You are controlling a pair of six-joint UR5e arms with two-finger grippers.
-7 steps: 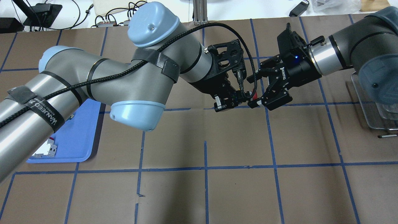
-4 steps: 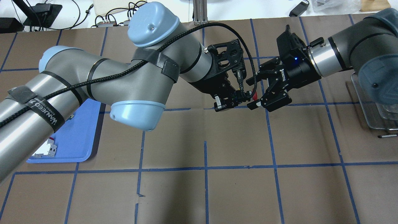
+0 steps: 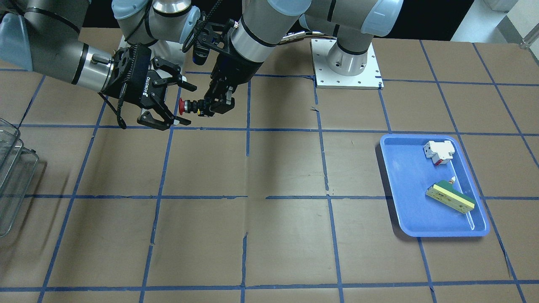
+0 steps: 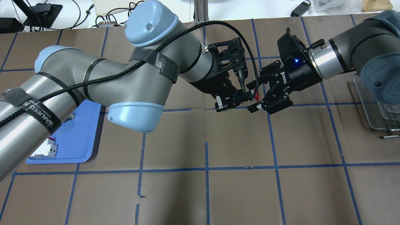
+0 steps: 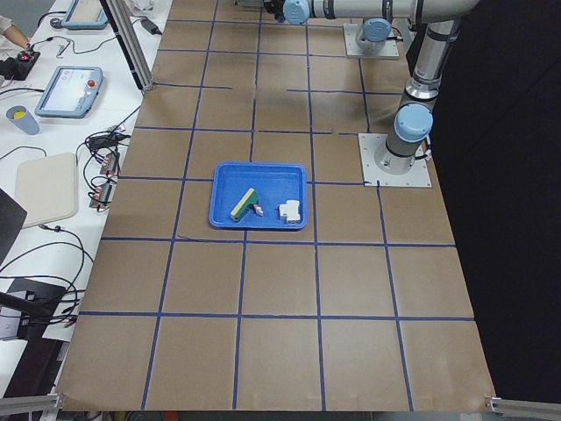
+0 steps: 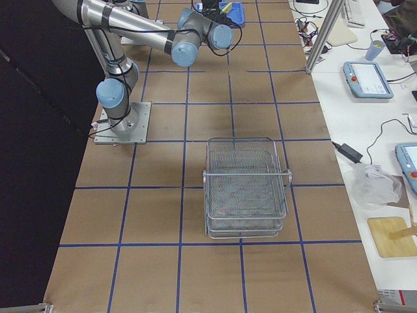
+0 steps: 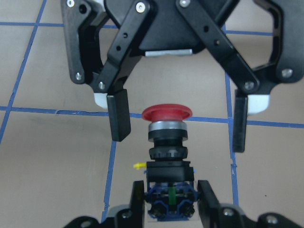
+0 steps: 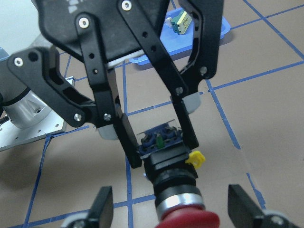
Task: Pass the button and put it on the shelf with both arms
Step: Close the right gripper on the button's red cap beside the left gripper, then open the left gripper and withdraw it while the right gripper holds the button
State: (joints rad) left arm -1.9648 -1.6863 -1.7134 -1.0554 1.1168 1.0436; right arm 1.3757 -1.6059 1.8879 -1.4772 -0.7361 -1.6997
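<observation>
The button [image 3: 188,106], a red mushroom head on a black body, is held in the air above the table. My left gripper [image 3: 210,107] is shut on its black base, seen clearly in the left wrist view [image 7: 168,204]. The button's red head [image 7: 167,114] points at my right gripper [image 3: 183,105]. That gripper is open, with one finger on each side of the head and a gap on both sides [image 7: 178,133]. In the overhead view the two grippers meet mid-table around the button [image 4: 257,96]. The wire mesh shelf [image 6: 246,189] stands on my right side of the table, apart from both grippers.
A blue tray [image 3: 404,202] on my left side holds a white-and-red switch [image 3: 438,151] and a green-and-cream block [image 3: 449,197]. The shelf's edge shows at the overhead view's right [image 4: 375,106]. Brown paper with blue tape lines covers the table.
My right gripper has moved a little toward the left gripper, so its open fingers reach further around the button's head. The left gripper still holds the button.
</observation>
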